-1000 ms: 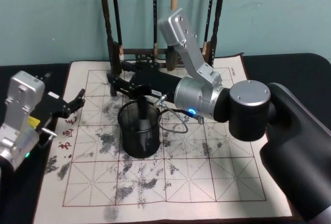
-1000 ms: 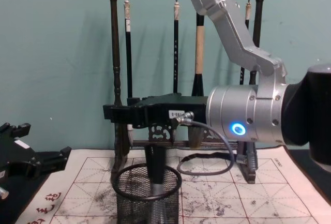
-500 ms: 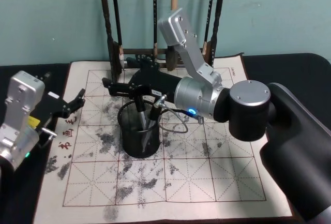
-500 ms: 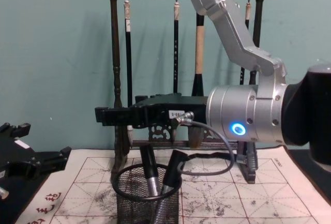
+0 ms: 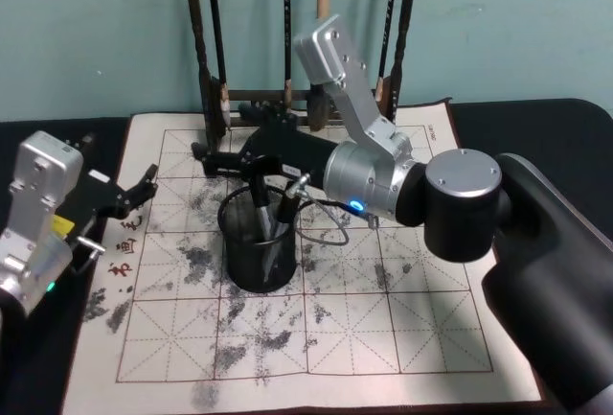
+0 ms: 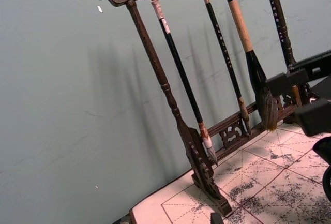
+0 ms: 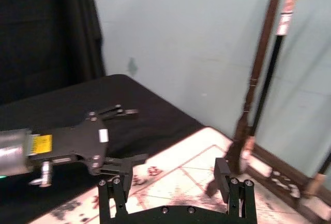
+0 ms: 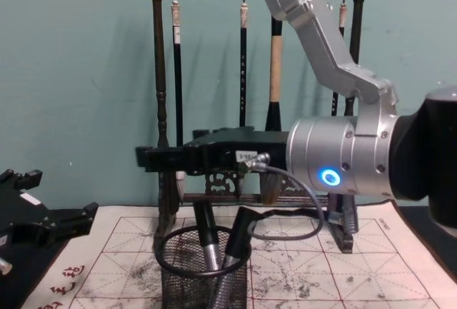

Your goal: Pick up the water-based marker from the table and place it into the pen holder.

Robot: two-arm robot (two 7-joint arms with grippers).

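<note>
My right hand (image 5: 206, 159) hangs open and empty just above the pen holder (image 5: 259, 242), where the water-based marker (image 5: 261, 212) leans on the rim; the placing looks done, so I judge pulling up clear comes next. My left hand (image 5: 144, 185) sits open, idle, at the desk (image 5: 536, 118) edge. Red characters mark the mat (image 5: 402, 319); I can't read them

Just below the matt black right gripper (image 5: 213, 158) stands the pen holder (image 5: 259, 242) — black wire mesh with a smooth solid rim. Under it the cream mat (image 5: 402, 319) looks like soft felt, ink-smudged; behind the gripper, the brush rack (image 8: 161, 95) — dark carved wood.
</note>
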